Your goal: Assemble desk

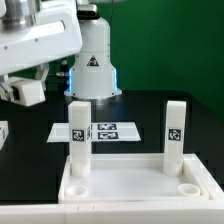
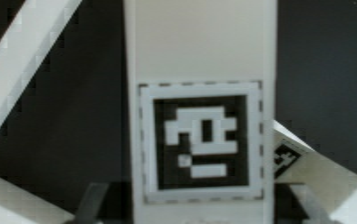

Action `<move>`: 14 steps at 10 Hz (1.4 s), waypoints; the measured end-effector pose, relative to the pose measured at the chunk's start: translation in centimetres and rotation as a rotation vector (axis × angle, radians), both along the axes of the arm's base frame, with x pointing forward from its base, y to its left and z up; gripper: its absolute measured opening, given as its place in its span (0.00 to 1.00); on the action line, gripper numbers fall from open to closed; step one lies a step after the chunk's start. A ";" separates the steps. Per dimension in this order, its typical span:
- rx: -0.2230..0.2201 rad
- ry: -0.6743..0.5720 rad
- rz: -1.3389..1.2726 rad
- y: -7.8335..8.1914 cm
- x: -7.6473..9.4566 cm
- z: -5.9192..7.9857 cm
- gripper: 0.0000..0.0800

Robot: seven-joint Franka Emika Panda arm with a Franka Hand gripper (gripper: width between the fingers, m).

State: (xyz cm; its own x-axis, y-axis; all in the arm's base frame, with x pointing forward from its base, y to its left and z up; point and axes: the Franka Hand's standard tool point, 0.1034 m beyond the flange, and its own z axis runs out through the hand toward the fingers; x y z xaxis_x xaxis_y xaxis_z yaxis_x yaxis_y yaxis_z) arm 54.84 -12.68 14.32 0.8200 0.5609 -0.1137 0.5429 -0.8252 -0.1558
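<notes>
I see the large flat white plastic panel (image 1: 130, 185) of the desk lying on the black table (image 1: 30, 145), at the near edge of the scene. It has a raised rim and round sockets at its corners. Two white plastic block legs stand upright in its far corners. The left leg (image 1: 80, 135) is on the exterior view's left and the right leg (image 1: 175, 130) on the exterior view's right. Each shows a black-and-white square tag on its near face. The two near sockets (image 1: 190, 186) are round hollows in the panel's corners.

Beyond the panel, the marker board (image 1: 105, 132) lies flat on the table behind the left leg as I see it. Farther back is the robot's white base (image 1: 95, 60), lit blue around its foot. The big white arm (image 1: 35, 40) hangs over the far left, with its hand level with the top of the left leg.

In the wrist view a separate white block fills the middle, its tag facing the camera squarely. The gripper (image 2: 193, 205) straddles this block. The dark fingers (image 2: 97, 205) are set narrow and sit right against the block's two sides, so I read this as a grip on the block.

A small white piece (image 1: 3, 132) sits at the exterior view's left edge, cut off by the frame, and I cannot tell what it is.
</notes>
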 end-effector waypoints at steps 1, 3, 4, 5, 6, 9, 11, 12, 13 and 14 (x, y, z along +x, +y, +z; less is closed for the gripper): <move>-0.005 -0.005 -0.007 -0.3 0.0 -0.3 0.36; -0.058 -0.006 -0.223 -1.3 -1.1 -2.2 0.36; -0.074 0.005 -0.362 -0.9 -2.7 -2.2 0.36; -0.093 0.006 -0.515 -0.3 -3.5 -2.0 0.36; -0.110 0.010 -0.602 0.2 -3.9 -2.5 0.36; -0.130 0.026 -0.761 0.4 -3.9 -2.7 0.36; -0.115 0.052 -0.924 0.4 -7.1 -2.3 0.36; -0.096 0.009 -0.910 0.5 -9.8 -2.4 0.36; -0.090 0.010 -0.944 1.0 -10.8 -1.9 0.36; -0.090 0.007 -0.937 1.0 -10.6 -1.9 0.36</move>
State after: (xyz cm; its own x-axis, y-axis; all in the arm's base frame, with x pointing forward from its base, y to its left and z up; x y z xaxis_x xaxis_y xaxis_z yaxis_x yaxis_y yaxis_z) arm 44.25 -11.71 12.37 0.9319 -0.3382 -0.1312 -0.3491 -0.9344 -0.0713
